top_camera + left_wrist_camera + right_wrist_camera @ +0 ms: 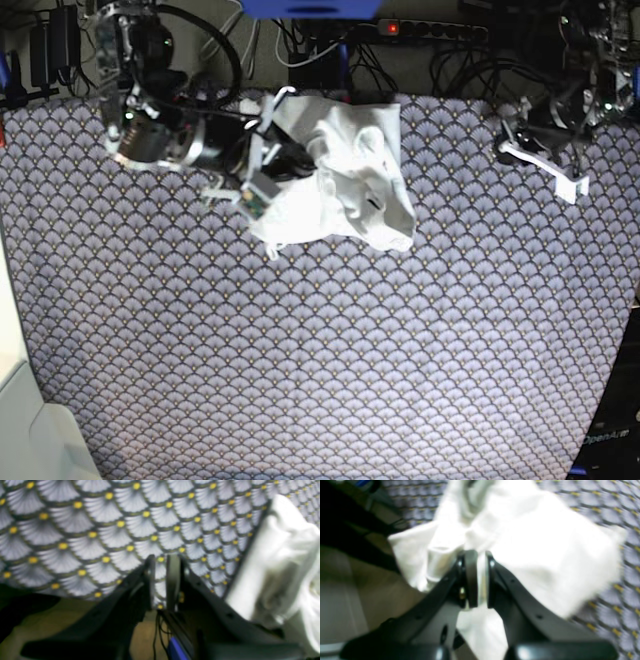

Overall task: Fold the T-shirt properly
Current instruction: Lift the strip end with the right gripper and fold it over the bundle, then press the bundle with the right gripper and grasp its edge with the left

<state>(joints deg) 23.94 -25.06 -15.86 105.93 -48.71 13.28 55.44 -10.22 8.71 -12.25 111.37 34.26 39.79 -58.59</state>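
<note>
The white T-shirt (350, 180) lies bunched and wrinkled on the patterned cloth at the back middle of the table. My right gripper (268, 165) is at its left edge. In the right wrist view the gripper (480, 555) is shut on a fold of the T-shirt (532, 545), with white cloth between and below the fingers. My left gripper (540, 160) is far to the right of the shirt, above the patterned cloth. In the left wrist view it (161, 560) is shut and empty, and the T-shirt (282, 562) shows at the right edge.
The purple-grey scallop-patterned cloth (320, 350) covers the whole table. Cables and a power strip (430, 30) run along the back edge. A white surface (20, 420) shows at the front left corner.
</note>
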